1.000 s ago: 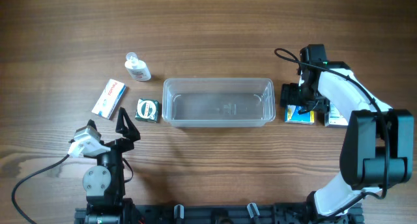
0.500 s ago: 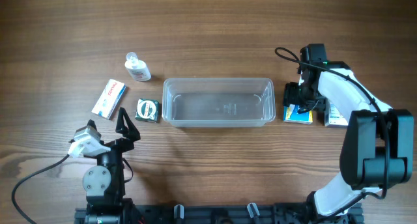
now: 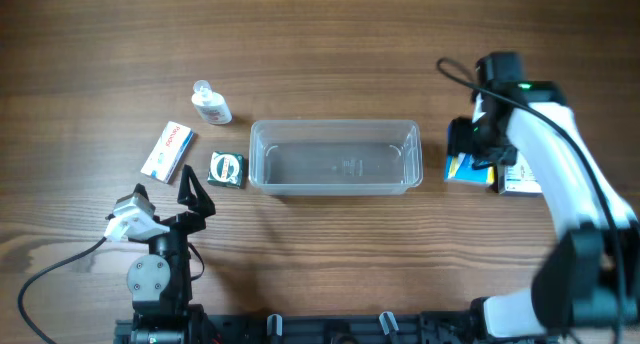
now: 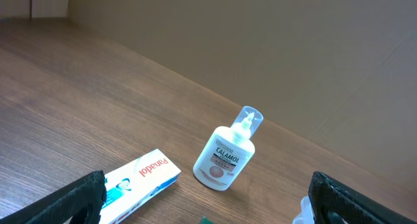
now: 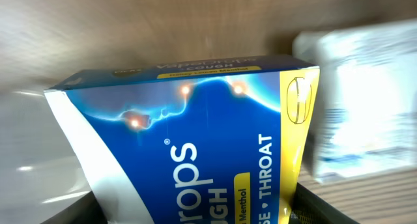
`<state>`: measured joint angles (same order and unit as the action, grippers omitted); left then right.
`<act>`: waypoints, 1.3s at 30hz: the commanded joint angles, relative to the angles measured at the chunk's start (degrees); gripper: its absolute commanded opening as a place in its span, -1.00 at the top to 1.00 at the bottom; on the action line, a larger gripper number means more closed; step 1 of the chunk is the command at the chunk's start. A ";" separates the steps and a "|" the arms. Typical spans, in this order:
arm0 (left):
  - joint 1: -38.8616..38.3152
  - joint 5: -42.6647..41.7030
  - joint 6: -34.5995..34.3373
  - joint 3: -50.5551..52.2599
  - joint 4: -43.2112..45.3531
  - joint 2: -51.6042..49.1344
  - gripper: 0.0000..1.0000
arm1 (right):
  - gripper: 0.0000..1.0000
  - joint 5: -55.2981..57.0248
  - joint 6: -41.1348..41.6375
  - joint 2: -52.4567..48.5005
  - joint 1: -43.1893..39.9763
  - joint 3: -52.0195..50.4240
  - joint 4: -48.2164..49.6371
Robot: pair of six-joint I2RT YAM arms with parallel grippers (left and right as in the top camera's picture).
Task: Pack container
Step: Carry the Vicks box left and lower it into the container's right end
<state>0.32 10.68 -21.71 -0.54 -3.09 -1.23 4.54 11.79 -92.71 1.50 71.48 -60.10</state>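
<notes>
Blue cough-drop box (image 5: 195, 139) was clamped tight in my right gripper (image 3: 470, 152). Clear container (image 3: 335, 156) lay just left of those jaws, apart. My left gripper (image 3: 196, 192) stood wide open, bottle (image 4: 228, 155) ahead.

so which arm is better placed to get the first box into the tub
Right. Its end effector looks clamped on the blue cough drops box, just off the right end of the empty container. The left end effector sits open, holding nothing, near the table's front edge.
</notes>
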 commanded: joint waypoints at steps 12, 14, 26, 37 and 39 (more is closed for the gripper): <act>-0.31 0.11 0.11 0.22 -0.13 0.04 -1.00 | -0.26 -6.95 9.53 19.26 16.22 3.34 -0.79; -0.31 0.11 0.11 0.22 -0.13 0.04 -0.99 | -0.26 -6.82 10.78 17.46 18.95 2.16 0.98; -0.31 0.11 0.11 0.22 -0.13 0.04 -1.00 | -0.26 -4.02 16.87 1.99 23.10 -0.90 6.49; -0.31 0.11 0.11 0.22 -0.13 0.04 -0.99 | -0.34 0.46 18.36 -5.03 25.66 -0.92 6.99; -0.31 0.11 0.11 0.22 -0.13 0.04 -1.00 | -0.36 1.09 18.32 -5.88 25.66 -0.92 6.95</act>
<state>0.32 10.68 -21.71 -0.54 -3.09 -1.23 1.69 28.51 -97.03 26.98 70.83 -53.28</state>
